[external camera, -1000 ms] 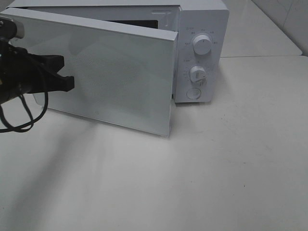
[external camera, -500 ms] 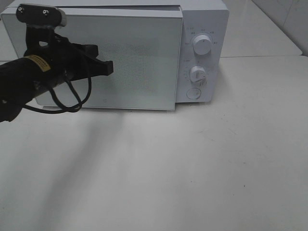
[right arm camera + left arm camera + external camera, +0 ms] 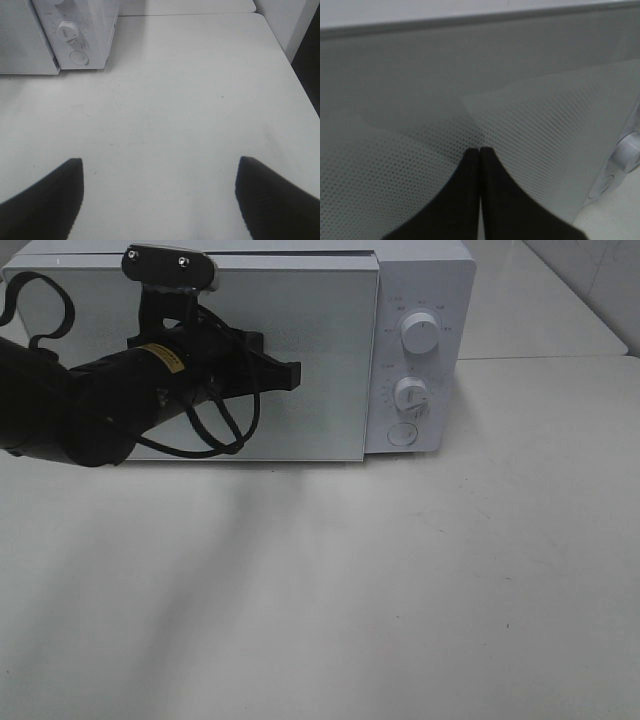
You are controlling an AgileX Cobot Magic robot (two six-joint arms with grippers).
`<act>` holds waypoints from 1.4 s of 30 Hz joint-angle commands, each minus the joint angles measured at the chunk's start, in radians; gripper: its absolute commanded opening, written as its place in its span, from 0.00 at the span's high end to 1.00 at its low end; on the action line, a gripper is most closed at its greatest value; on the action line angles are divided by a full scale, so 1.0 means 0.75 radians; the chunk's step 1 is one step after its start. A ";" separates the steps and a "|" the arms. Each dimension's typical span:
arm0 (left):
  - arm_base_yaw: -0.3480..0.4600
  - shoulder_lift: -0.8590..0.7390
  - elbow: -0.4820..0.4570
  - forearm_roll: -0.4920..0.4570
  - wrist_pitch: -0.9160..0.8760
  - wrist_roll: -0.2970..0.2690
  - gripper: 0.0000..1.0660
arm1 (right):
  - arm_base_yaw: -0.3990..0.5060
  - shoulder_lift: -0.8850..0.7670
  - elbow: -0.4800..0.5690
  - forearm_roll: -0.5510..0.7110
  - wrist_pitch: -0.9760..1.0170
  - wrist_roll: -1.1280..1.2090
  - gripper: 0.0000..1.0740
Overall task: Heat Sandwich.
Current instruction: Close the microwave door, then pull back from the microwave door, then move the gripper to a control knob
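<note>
Tabletop (image 3: 400,590): microwave door (image 3: 320,300) shut. Your left end effector (image 3: 295,372), pressed together, is at it; right end effector (image 3: 160,161) spread. Timer dial (image 3: 411,393) next.

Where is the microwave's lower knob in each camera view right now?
Exterior high: lower knob, just right of the closed microwave door.
Left wrist: partly cut off at the frame edge, past the door, beyond the shut left claw.
Right wrist: far off, ahead of the open right claw.
Shared landmark: the microwave door, beside the knob in every view.
</note>
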 commanded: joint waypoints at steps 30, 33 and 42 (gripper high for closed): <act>-0.045 -0.296 0.073 -0.075 0.753 0.049 0.98 | -0.007 -0.036 0.000 -0.001 -0.015 -0.003 0.30; -0.045 -0.340 0.073 -0.076 0.957 0.049 0.74 | -0.007 -0.036 0.000 -0.001 -0.015 -0.003 0.30; -0.045 -0.464 0.073 0.008 1.408 0.052 0.07 | -0.007 -0.036 0.000 -0.001 -0.015 -0.003 0.30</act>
